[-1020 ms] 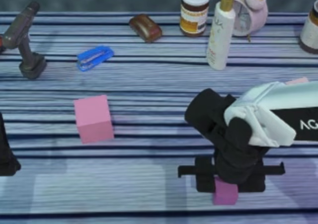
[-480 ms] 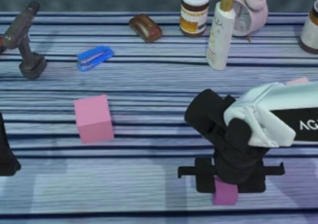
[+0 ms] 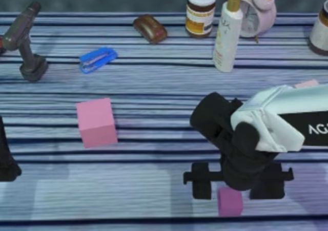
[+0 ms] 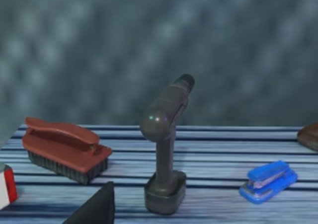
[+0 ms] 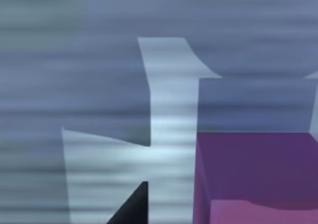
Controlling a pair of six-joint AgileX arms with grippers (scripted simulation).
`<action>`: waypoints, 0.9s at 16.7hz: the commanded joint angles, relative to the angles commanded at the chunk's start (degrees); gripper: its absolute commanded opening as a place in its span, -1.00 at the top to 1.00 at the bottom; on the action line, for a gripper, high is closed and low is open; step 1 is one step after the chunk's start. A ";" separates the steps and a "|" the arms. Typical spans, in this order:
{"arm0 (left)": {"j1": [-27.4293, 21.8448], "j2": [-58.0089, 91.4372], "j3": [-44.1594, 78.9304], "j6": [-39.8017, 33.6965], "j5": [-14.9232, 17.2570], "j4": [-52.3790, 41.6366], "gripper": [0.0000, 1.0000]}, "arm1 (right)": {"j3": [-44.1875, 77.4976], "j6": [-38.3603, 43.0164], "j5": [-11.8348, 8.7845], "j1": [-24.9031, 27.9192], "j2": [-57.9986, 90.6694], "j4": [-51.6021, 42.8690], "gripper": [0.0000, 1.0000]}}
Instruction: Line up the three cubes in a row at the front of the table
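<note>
Table point(image 3: 154, 87): wide blue-grey striped surface, carrying all that follows.

Right arm: reached in from the table's right side, its right hand point(image 3: 239, 187) low over the front edge, fingers spread well apart, one to each side of the small cube with a clear gap to both. Holding nothing.

Left arm: parked at the table's left edge, only a dark part showing; its left hand could not be read for open or closed.

Large pink cube point(image 3: 96, 122): left of centre, mid-depth, standing alone and well back from the front. It lay far to the left of the right hand and nearer the left arm, so that arm looked the better placed to fetch it.

Medium peach cube point(image 3: 307, 83): only a corner showed, behind the right arm at the right side, mid-depth.

Small magenta cube point(image 3: 230, 201): resting on the table at the front, right of centre, directly below the spread right hand and between its fingers. Judged already set down at the row's place; the hand's likely next need was to rise straight up, clear of the cube, without nudging it.
</note>
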 joint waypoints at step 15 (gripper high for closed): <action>0.00 0.00 0.00 0.00 0.00 0.00 -1.00 | 6.06 0.29 -0.05 0.50 -5.18 -12.08 -1.00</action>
